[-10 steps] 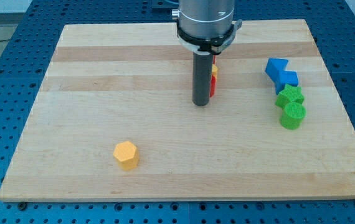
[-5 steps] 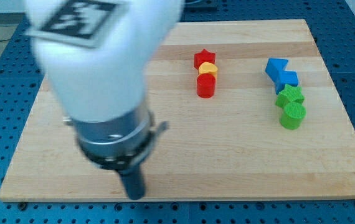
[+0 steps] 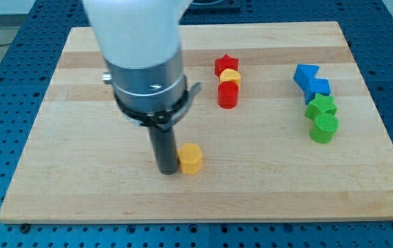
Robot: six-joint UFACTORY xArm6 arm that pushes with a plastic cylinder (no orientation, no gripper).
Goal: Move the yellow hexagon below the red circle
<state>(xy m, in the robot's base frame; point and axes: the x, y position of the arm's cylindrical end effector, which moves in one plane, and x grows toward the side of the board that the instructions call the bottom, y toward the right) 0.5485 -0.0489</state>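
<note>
The yellow hexagon [image 3: 192,158] lies on the wooden board, below and left of the red circle [image 3: 227,95]. My tip [image 3: 167,171] rests on the board right against the hexagon's left side. The red circle stands in the upper middle of the view, at the bottom of a short column with a yellow block [image 3: 230,76] and a red star [image 3: 226,65] above it. The arm's white and grey body [image 3: 145,62] hides part of the board above the tip.
At the view's right stand two blue blocks [image 3: 311,80] with two green blocks [image 3: 322,117] just below them. The board [image 3: 58,138] ends near the view's bottom edge, on a blue perforated table.
The arm swung from the red circle to the view's lower left, then came right. The yellow hexagon has been pushed right and slightly up, from about the lower left toward the middle.
</note>
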